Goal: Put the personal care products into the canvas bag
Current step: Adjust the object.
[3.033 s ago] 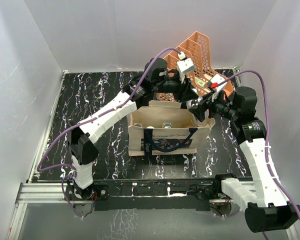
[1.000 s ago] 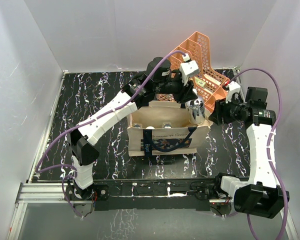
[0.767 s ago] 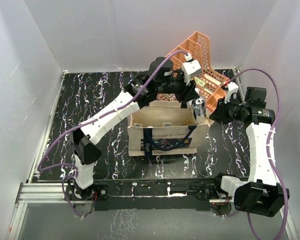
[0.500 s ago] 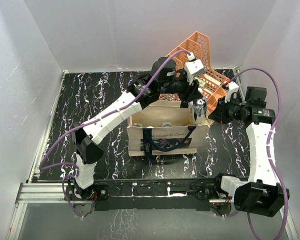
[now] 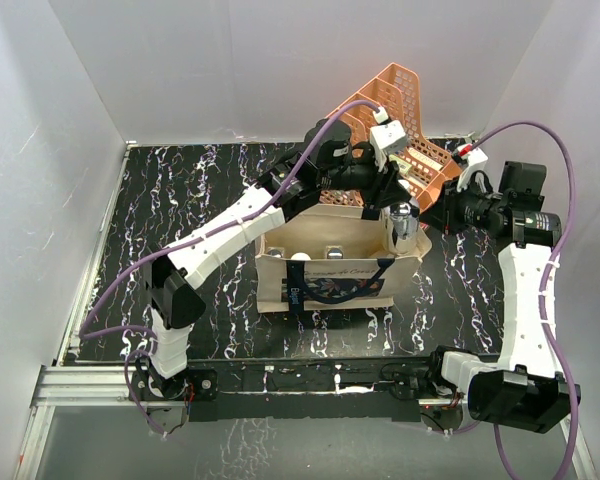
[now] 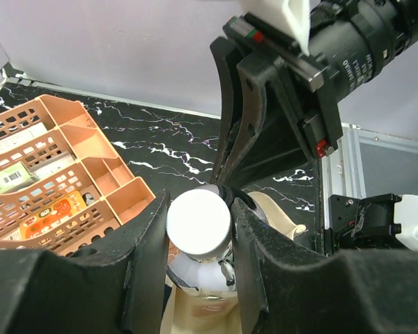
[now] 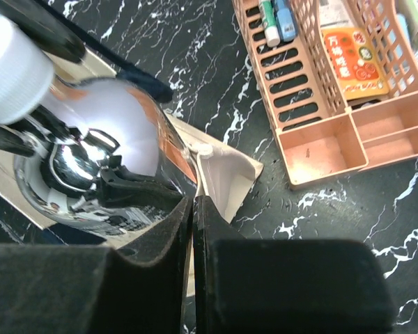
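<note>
The canvas bag [image 5: 325, 275] stands open near the middle of the table [image 5: 180, 190], its printed side and navy handles facing the near edge. The left arm reaches across it from the left. The left gripper [image 6: 198, 217] hangs over the bag's far right corner, its fingers [image 6: 150, 250] grasping the silver bottle [image 5: 406, 222] on either side of its white cap [image 6: 198, 224]. The bottle hangs upright with its body partly below the bag's rim at that corner. Whether its base touches anything inside is hidden.

The right gripper [image 7: 193, 209] comes in from the right edge of the table. Its fingers are clenched flat against each other at the bag's right rim, just beside the silver bottle. I cannot tell whether cloth is caught between them.

Inside the bag two more tops show in the overhead view: a white-capped bottle [image 5: 298, 256] and a silver-capped one [image 5: 332, 250]. The peach organizer [image 5: 420, 160] leans at the far right corner of the table, behind the bag.
</note>
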